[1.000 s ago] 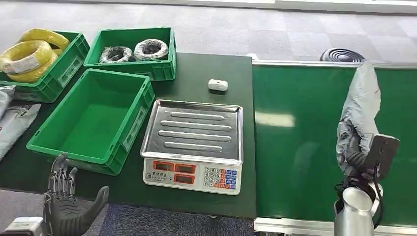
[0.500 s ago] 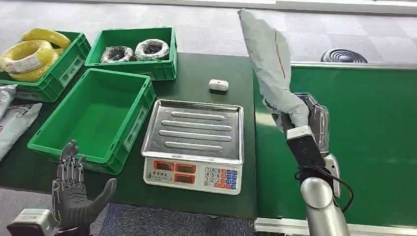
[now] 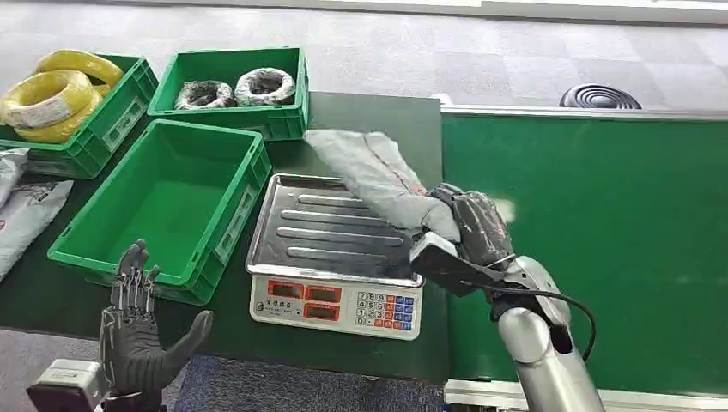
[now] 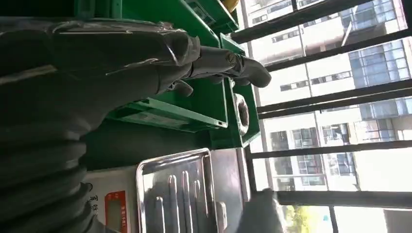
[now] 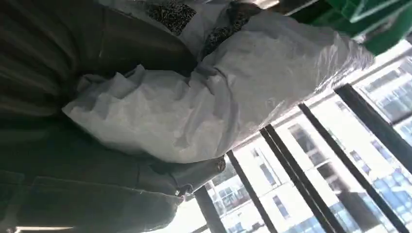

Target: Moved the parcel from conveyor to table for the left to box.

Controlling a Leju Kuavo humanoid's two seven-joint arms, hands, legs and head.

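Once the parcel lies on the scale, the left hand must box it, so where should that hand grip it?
Likely the parcel's free far end, reached from the empty crate's side. The right hand holds the near end; the left hand waits open.

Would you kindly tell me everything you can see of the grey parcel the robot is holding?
The parcel is a soft, crinkled grey plastic mailing bag, long and flattish, with a thin reddish line along it. The right robot hand grips one end; the rest slants out over the back right corner of the scale and its steel tray. Whether it touches the tray cannot be told. In the right wrist view its wrinkled film bulges between the dark fingers.
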